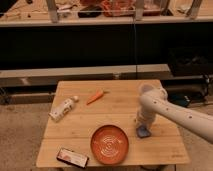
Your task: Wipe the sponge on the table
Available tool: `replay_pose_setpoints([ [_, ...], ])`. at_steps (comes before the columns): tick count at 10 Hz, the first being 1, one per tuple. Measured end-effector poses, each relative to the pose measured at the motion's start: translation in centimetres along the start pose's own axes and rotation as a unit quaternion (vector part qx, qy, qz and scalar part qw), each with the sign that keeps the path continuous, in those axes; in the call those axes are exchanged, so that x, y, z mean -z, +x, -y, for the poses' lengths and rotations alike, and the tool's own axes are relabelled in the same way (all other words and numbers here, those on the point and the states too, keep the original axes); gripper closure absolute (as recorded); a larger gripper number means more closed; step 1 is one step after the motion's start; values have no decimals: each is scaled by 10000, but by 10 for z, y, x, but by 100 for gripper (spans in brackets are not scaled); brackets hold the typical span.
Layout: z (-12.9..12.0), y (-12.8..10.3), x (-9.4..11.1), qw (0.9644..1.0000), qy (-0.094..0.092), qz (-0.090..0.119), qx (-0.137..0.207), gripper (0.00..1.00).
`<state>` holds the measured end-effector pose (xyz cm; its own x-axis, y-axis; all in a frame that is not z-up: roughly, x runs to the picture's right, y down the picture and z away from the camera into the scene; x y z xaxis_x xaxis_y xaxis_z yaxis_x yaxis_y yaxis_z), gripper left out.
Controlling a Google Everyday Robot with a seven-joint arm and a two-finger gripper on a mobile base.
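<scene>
— Six things are lying on the table. Which is sitting nearest?
— A dark flat phone-like thing, at the front edge, with an orange plate just beside it.
— And the sponge?
— It is lying right of the plate. The gripper is standing directly over it, seemingly touching; whether it is clamping anything I cannot tell.
— Any writing?
— The white bottle is showing nothing readable. A carrot is lying beyond it, and a grey shelf is running behind.

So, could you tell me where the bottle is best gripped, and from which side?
Probably across its wide body, from above: the bottle lies on its side on the table, slanted, cap pointing back-right. The hand is at the sponge, right of the plate.
</scene>
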<state>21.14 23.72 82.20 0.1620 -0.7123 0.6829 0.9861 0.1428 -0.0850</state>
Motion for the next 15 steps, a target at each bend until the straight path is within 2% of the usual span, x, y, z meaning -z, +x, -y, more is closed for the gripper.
replay_pose_setpoints([
  [3,-15,-34,8,9999,57,102,57,100],
  [5,-26,-56,14,9998,170,40,16,100],
  [6,-35,-70,16,9998,180,-36,-84,100],
  [8,-52,-79,12,9993,114,-124,-342,100],
  [11,-89,-69,-1,9953,6,-246,-935,100],
  [13,-123,-57,3,9893,-37,-397,-1402,100],
  [15,-139,-44,13,9841,-37,-521,-1700,100],
])
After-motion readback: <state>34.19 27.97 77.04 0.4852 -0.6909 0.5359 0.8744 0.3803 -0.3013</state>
